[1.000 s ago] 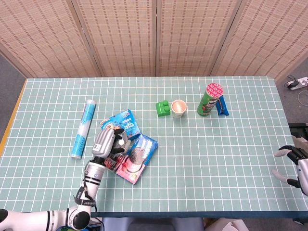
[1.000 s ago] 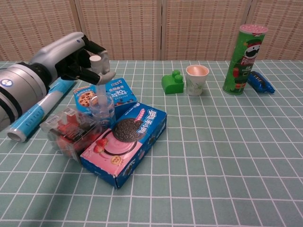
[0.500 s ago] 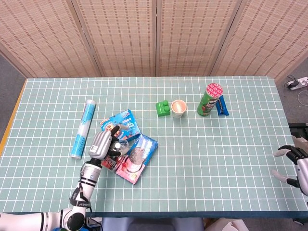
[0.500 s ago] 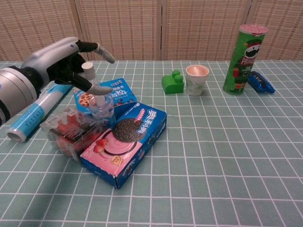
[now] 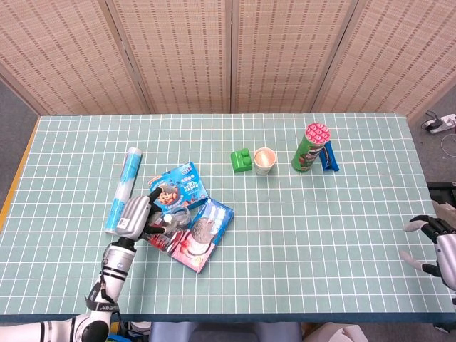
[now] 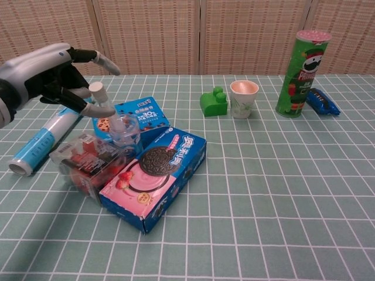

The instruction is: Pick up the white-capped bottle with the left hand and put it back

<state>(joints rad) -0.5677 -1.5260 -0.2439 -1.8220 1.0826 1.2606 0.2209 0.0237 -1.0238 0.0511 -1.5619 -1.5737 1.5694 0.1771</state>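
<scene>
Woven rattan screens back a table (image 5: 299,235) covered in a pale green cloth ruled with a white grid. Taking the pink and blue Oreo box (image 6: 156,178) as the landmark, the white-capped bottle (image 6: 119,124) stands just beside its left end, clear plastic, tilted with its cap leaning left, wedged between the box and a clear packet of red snacks (image 6: 88,158). The left hand (image 6: 54,72) hovers to the left of the bottle's cap with fingers (image 6: 103,61) spread and nothing in its grip; whether a fingertip touches the neck cannot be told. Behind the Oreo box lies one blue cookie box (image 6: 135,115) with white lettering too small to read, and further left one long blue and white tube (image 6: 44,139) lies flat. Behind and to the right of the Oreo box stand one green toy brick (image 6: 213,102), one small paper cup (image 6: 244,98) and one green Pringles can (image 6: 303,65) with a pink lid, its brand name legible, and one dark blue packet (image 6: 323,100) lies just beside the can. The right hand (image 5: 436,239) rests at the far right table edge, well apart from everything, fingers loosely spread and empty.
</scene>
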